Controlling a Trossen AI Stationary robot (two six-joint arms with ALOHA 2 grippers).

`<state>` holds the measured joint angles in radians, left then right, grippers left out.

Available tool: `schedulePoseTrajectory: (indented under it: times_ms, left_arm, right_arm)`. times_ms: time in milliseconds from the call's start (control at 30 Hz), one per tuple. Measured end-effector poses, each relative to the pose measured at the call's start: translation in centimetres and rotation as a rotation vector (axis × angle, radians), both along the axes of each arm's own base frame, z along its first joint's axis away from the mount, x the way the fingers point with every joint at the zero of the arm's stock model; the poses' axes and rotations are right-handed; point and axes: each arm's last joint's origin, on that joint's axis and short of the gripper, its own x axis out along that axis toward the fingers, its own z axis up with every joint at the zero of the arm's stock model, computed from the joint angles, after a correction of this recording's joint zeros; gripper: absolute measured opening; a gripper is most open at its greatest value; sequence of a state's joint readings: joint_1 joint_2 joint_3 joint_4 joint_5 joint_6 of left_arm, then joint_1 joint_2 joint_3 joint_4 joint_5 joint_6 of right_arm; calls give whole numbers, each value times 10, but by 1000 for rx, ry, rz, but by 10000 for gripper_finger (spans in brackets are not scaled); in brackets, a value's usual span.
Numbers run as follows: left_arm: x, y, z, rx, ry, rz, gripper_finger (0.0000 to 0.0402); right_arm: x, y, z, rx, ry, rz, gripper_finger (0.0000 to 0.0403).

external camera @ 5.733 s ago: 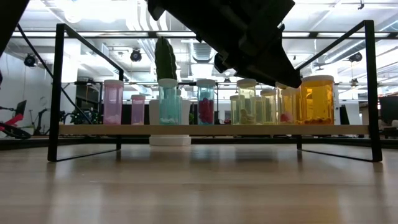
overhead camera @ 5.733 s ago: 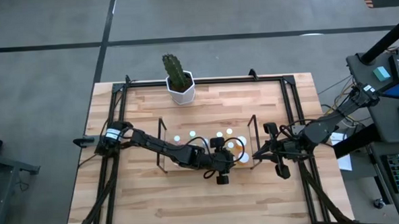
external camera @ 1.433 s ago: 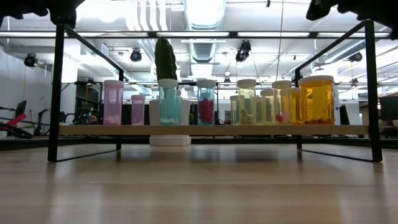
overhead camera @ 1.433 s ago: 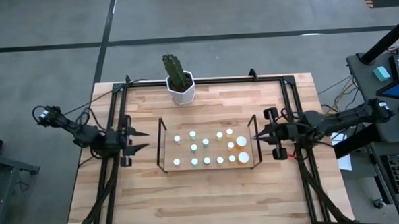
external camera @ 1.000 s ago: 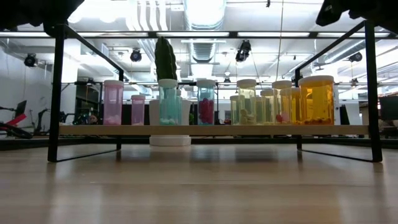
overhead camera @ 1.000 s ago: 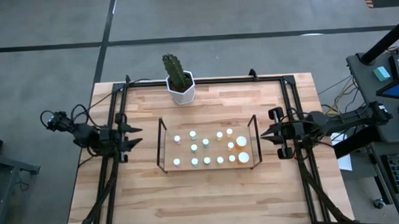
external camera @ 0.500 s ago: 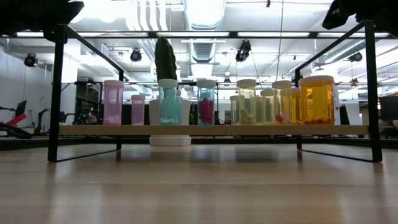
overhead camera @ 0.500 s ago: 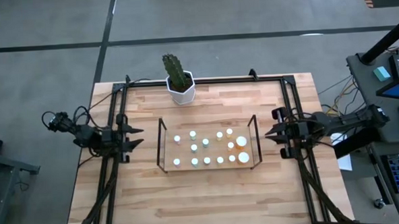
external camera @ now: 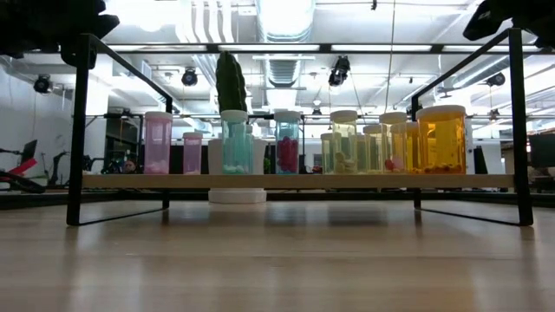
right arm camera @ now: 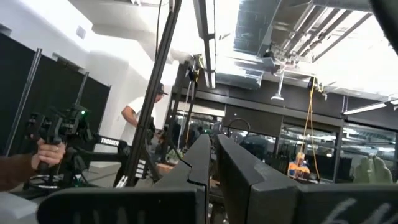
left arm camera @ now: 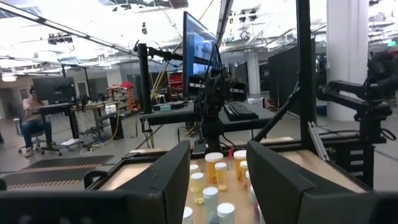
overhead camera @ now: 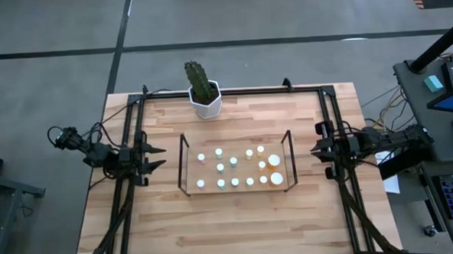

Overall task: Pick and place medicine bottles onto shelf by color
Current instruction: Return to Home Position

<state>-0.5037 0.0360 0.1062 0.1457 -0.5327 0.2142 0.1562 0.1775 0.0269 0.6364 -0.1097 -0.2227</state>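
The nearest stretch of the light plank-wood table lies bare, boxed in by a black metal frame. Past it, at the middle of the table, stands the low shelf of thin dark wire with a pale wooden base, its long side facing the front. The small tinted medicine bottles with white round caps all stand upright on that base, in rows. Seen level across the table, they run by colour. Two pink bottles are at the 9 o'clock end. Next come a teal bottle, a blue bottle holding red pills and a pale yellow-green cluster. A big amber bottle stands at the 3 o'clock end.

With the shelf as the dial's centre in the high view, the left gripper hangs at 9 o'clock by the frame's side rail, well apart from the shelf and pointing toward it. Its fingers are partly open and hold nothing. The right gripper sits at 3 o'clock, likewise clear of the shelf. Its fingers are pressed nearly together with nothing between them.

Farther back, at 11 o'clock near the table's rear edge, a green cactus stands in a white hexagonal pot. Beyond the table, the left wrist view shows a seated person, and the right wrist view shows a person in a white top.
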Motion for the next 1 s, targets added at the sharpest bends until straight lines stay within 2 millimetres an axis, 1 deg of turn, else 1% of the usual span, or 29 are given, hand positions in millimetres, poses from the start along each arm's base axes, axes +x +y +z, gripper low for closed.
schedulePoseTrajectory:
  times_ms: [300, 433, 600, 867, 1000]
  left_arm:
    - [1, 0, -3, -14, 23, -5, 143]
    - [3, -2, -12, -25, 46, -9, 143]
    - [6, -4, -29, -53, 53, -15, 143]
    - [7, -4, -30, -71, 52, -17, 143]
    - [7, -4, -30, -69, 57, -17, 143]
  right_arm:
    - [-3, 0, 1, 24, -7, 15, 18]
    - [-3, 0, -1, 41, 13, 26, 18]
    - [-1, 0, -6, 40, 31, 26, 18]
    - [1, 0, -9, 66, 79, 17, 18]
    - [7, -1, -18, 82, 188, -47, 18]
